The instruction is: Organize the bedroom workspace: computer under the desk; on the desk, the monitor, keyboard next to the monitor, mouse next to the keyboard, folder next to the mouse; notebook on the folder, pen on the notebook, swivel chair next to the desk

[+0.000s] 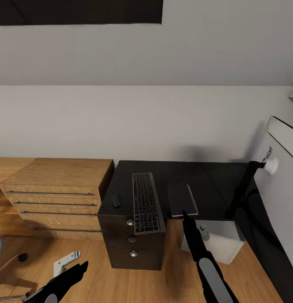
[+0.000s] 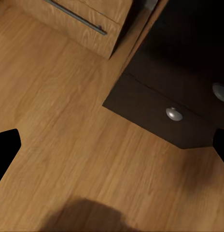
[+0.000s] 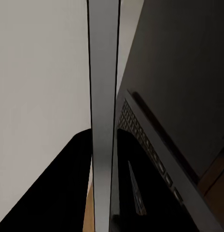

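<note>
While your left gripper (image 1: 80, 268) hangs low over the wooden floor (image 1: 134, 286) at the near left, its fingers (image 2: 6, 151) spread wide and holding nothing, your right arm does the work. The right gripper (image 1: 184, 215) reaches over the near edge of the desk (image 1: 214, 181) and looks clamped on the near end of the folder (image 1: 181, 197). The right wrist view bears this out: the folder's grey edge (image 3: 102, 96) runs straight out between the fingers.

The folder is held level above the desk with its long axis running near to far, its near end jutting a little past the desk's front edge. Just to its left lies the keyboard (image 1: 145, 202), parallel to it and also overhanging the front. The mouse (image 1: 116, 200) sits on the far side of the keyboard from the folder, near the desk's left edge.

So what the next move turns on is this: the mouse is to the left of your loaded gripper, with the keyboard between them. Judging from that, you would carry the folder leftward over the keyboard, or rearrange the mouse. The right arm is nearer the mouse.

Under the desk stands the computer (image 1: 222, 242); at the far right is the monitor (image 1: 285, 176).
</note>
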Controlling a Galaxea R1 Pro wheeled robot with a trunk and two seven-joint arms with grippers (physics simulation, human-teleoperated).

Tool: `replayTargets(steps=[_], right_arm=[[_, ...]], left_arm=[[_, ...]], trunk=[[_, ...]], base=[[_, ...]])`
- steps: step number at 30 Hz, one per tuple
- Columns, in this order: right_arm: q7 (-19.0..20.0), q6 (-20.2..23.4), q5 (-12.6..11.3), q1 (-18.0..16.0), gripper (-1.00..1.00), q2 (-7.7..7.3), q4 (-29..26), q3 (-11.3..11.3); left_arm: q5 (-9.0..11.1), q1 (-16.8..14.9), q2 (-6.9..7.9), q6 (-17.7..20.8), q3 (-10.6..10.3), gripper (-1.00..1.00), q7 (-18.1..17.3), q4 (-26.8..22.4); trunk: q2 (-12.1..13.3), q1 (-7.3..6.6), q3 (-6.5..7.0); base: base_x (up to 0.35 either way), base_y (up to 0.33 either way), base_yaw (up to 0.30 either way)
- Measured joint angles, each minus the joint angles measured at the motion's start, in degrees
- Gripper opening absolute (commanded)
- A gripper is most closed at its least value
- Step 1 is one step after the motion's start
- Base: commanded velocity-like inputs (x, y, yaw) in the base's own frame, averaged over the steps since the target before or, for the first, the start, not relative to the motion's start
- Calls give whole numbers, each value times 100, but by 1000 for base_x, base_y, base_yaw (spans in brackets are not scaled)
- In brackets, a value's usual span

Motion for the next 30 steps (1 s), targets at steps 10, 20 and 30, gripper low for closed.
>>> replayTargets(steps=[10, 20, 30], right_arm=[[-14, 16, -4, 0, -100, -6, 10, -173], [-18, 24, -8, 0, -100, -7, 26, -220], [-18, 25, -9, 0, -100, -7, 26, -221]], left_arm=[[9, 0, -9, 77, -121, 100, 13, -421], [4, 0, -10, 66, -175, 100, 20, -465], [3, 0, -8, 65, -167, 100, 21, -466]], trunk=[[-199, 111, -89], [-600, 330, -269], [-1001, 550, -448]], base=[[21, 4, 0], [0, 0, 0], [0, 0, 0]])
